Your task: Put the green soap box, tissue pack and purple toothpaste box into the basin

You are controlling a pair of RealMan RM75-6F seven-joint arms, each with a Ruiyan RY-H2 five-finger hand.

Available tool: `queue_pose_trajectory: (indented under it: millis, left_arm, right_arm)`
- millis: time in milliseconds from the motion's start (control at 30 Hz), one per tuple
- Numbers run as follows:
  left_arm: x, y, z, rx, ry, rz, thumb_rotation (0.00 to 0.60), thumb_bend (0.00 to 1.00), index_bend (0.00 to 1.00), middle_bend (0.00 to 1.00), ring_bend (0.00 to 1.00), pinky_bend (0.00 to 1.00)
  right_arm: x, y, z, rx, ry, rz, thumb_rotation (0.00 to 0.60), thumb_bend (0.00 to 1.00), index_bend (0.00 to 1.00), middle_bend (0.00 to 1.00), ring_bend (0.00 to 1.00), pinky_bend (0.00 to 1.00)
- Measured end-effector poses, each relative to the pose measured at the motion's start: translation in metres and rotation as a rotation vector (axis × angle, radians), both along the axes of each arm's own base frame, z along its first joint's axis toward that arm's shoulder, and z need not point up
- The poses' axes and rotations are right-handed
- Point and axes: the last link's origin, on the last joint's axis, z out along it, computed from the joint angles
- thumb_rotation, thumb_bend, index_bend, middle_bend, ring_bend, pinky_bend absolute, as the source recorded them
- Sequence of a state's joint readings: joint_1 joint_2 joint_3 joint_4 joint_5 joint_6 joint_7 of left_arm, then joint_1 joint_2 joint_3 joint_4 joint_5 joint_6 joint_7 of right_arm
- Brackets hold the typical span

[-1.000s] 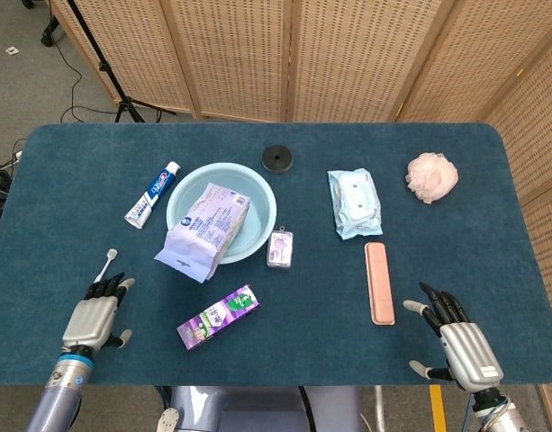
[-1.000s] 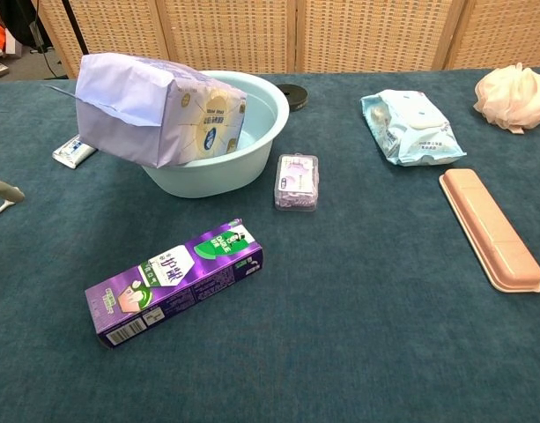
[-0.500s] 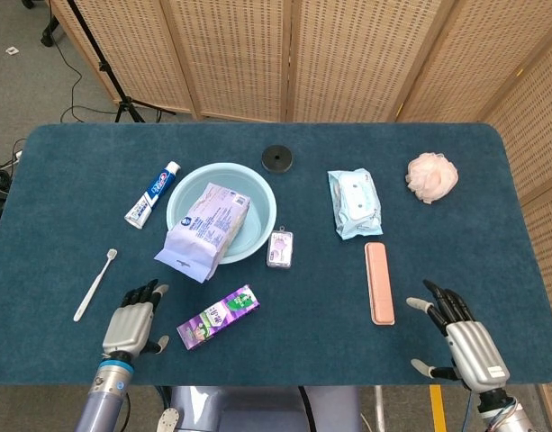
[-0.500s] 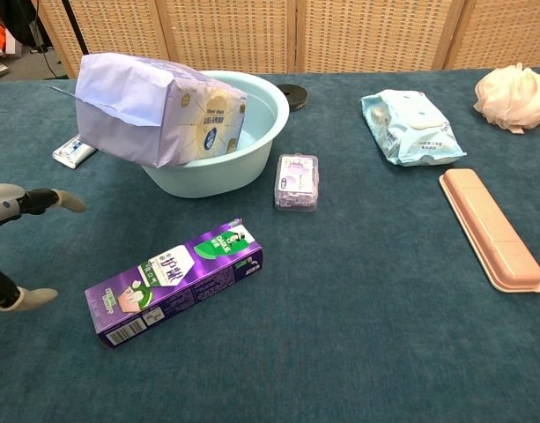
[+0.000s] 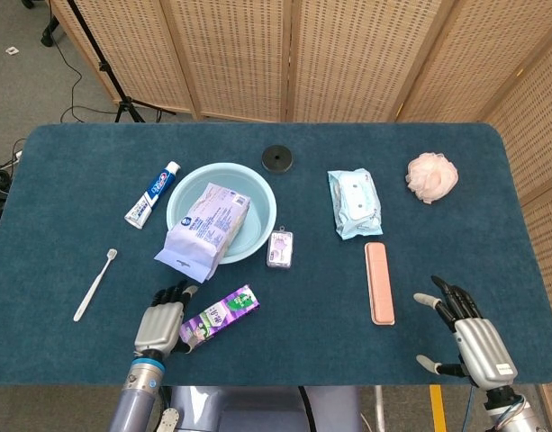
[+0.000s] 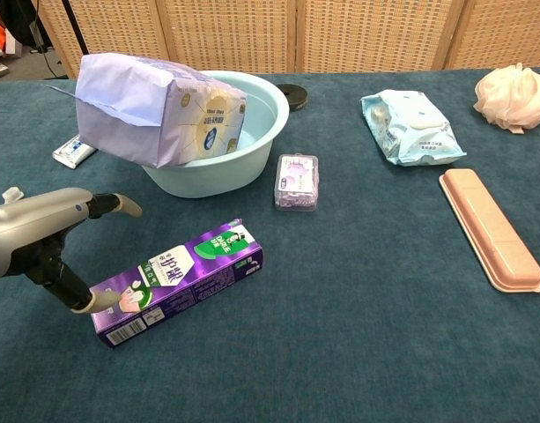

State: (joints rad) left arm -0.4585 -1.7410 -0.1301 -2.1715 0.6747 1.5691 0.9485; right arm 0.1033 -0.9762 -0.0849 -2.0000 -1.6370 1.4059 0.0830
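One of three task items sits in the basin (image 5: 262, 202) now: tissue pack (image 5: 206, 229), leaning over the near-left rim, too long to lie flat inside. Purple toothpaste box (image 6: 175, 280) lies flat on the bench (image 5: 330, 351), near the basin's front. Left hand (image 5: 161, 319) at the box's left end, fingers (image 6: 102, 300) apart, one tip touching the box, nothing gripped yet — looks set for an end-on grasp. Right hand (image 5: 469, 335) hovers well apart at the bench's right, fingers spread, empty. Green soap box: cannot identify for certain.
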Motion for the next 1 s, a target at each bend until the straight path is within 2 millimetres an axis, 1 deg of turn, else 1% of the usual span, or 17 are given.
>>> queue_pose_trajectory:
  millis: [200, 800, 1000]
  left_arm:
    - [0.0039, 0.0007, -0.0068, -0.011, -0.004, 0.002, 0.6, 0.29, 0.15, 0.0, 0.0, 0.0]
    - [0.0071, 0.002, -0.0077, -0.007, -0.011, -0.004, 0.6, 0.29, 0.16, 0.0, 0.0, 0.0]
    - [0.0069, 0.001, -0.0104, -0.018, -0.011, -0.002, 0.6, 0.29, 0.16, 0.0, 0.0, 0.0]
  right_arm:
    - [-0.001, -0.0006, 0.0006, -0.002, 0.0, -0.004, 0.6, 0.1, 0.19, 0.0, 0.0, 0.02]
    - [-0.0027, -0.0021, 0.0016, -0.007, -0.002, -0.014, 0.6, 0.1, 0.19, 0.0, 0.0, 0.02]
    - [-0.0022, -0.0023, 0.005, -0.018, -0.008, -0.014, 0.6, 0.1, 0.19, 0.0, 0.0, 0.02]
